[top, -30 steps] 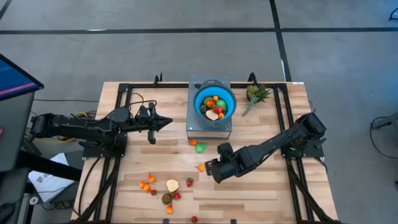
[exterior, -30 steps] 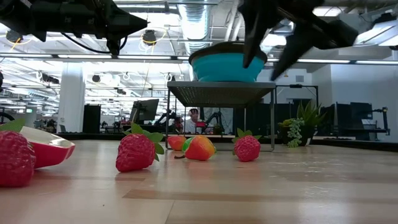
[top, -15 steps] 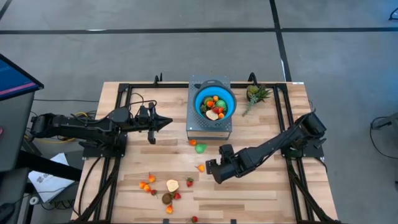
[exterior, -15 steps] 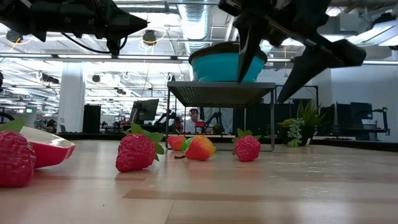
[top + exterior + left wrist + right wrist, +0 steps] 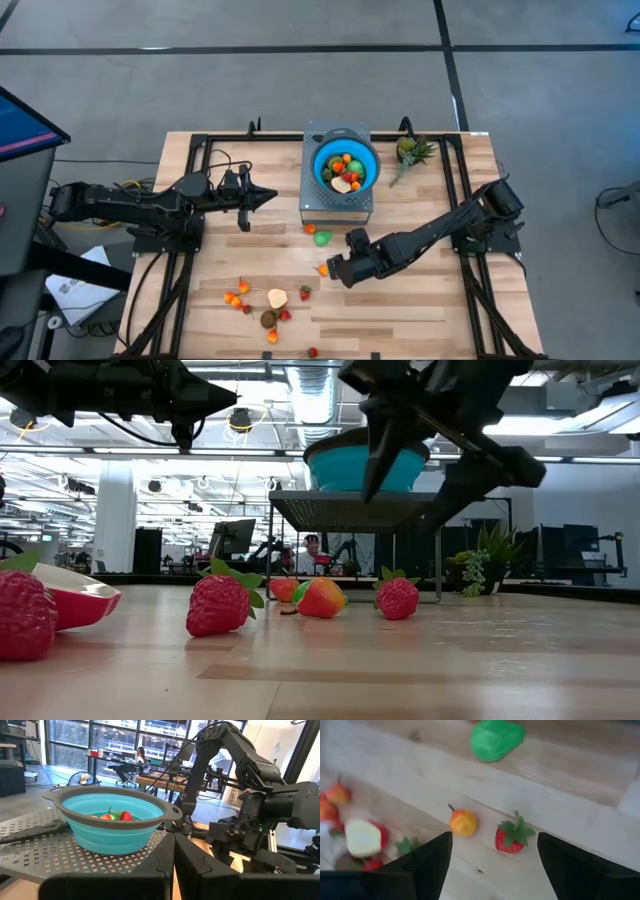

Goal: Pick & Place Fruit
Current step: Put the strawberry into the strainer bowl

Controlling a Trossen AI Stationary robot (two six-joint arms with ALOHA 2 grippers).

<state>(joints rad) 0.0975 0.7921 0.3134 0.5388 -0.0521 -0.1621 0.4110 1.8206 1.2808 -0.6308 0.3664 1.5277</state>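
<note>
Right gripper (image 5: pixel 333 271), jaws spread wide and empty, hovers over the orange fruit (image 5: pixel 463 822) and strawberry (image 5: pixel 512 838) lying close together on the table (image 5: pixel 420 310); an off-centre descent risks knocking either away.

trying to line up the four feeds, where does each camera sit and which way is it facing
High view: above the table, looking straight down; both arms show, the left gripper waiting by the blue bowl, the right gripper near an orange fruit.
Low view: at table height, looking across strawberries into the room; arms overhead.
Left wrist view: faces the bowl and the right arm; own shut fingers below.
Right wrist view: looks down at the fruit past its own open fingers.
Shared: the bowl shows in high, low and left wrist views.
</note>
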